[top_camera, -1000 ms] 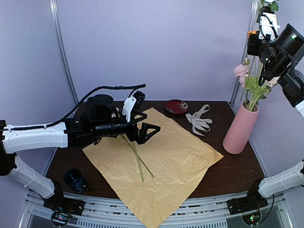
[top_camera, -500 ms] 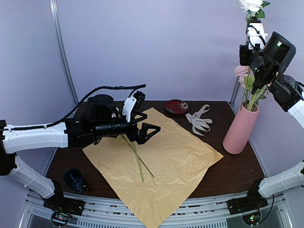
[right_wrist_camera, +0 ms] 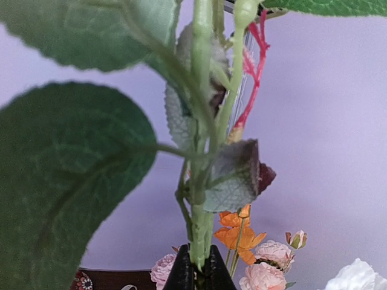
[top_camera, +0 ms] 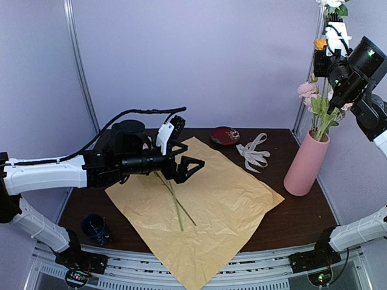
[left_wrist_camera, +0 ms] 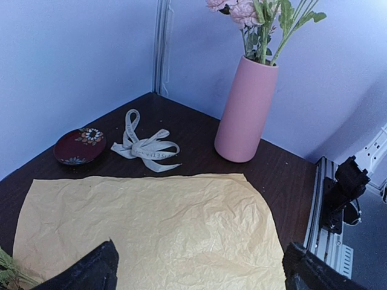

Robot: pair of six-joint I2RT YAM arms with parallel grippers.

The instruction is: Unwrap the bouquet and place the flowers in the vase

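The crinkled yellow-tan paper (top_camera: 199, 205) lies unfolded and flat on the dark wooden table (top_camera: 302, 217). It is a rough rectangle set cornerwise, spreading beneath and ahead of the left gripper (top_camera: 192, 168). That gripper hovers over the sheet's far-left part with its 2 fingers (left_wrist_camera: 91, 272) spread wide and nothing between them.

The vase (top_camera: 305, 164) is a smooth pink cylinder, slightly narrower at the mouth. It stands upright well ahead of the left gripper, past the paper's far corner, and below the right gripper (top_camera: 318, 59).

The flowers (top_camera: 314, 103) already in it rise from the mouth just under the right gripper, with round pink blooms and broad matte green leaves. High above the vase, the right gripper's fingertips are pressed together on 1 thin green stem (right_wrist_camera: 199, 181). This held stem runs roughly upright, with a white bloom (top_camera: 331, 3) topping it and an orange bloom (top_camera: 319, 43) just beside the gripper. Whether its lower end reaches the vase cannot be told.

2 more bare green stems (top_camera: 178, 208) lie on the paper directly under the left gripper. Their long axes run toward the table's near edge, and their heads are hidden by the arm.

A limp, looped cream ribbon (top_camera: 254, 151) lies between the left gripper and the vase. A dark red round dish (top_camera: 224, 135) sits just beside the ribbon. A small dark blue cup (top_camera: 95, 228) stands behind the left gripper, under its arm.
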